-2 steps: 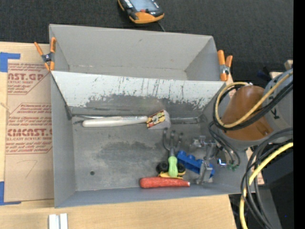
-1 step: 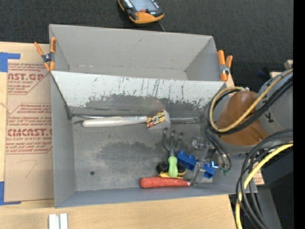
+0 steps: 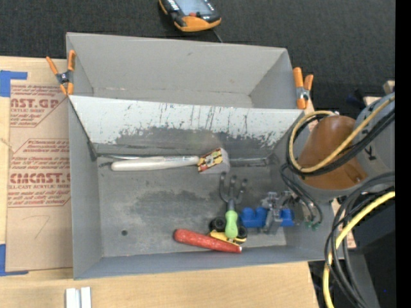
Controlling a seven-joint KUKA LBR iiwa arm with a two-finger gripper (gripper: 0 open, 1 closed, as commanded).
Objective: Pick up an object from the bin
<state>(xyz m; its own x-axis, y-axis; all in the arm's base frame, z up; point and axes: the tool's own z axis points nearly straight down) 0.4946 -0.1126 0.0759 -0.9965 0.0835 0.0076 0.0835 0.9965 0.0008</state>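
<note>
Bin (image 3: 148,201) walls frame your arm (image 3: 327,153), reaching in from the right. A long white-handled brush (image 3: 154,164) lies across the floor's upper left. Near the lower edge you see a red stick (image 3: 205,240), blue block (image 3: 253,217) and green-handled fork (image 3: 230,221) clustered. Your gripper (image 3: 233,186) sits to the right of the fork, at the blue block, fingers spread, pinching nothing.

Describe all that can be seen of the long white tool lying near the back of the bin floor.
The white tool is a long, slim stick with a smooth, slightly glossy pale handle, maybe plastic. Its right end carries a small head marked red, yellow and white; what kind of head I cannot tell. It lies flat on the bin floor, lengthwise along the foot of the back wall, alone, apart from the heap at the front right.
</note>
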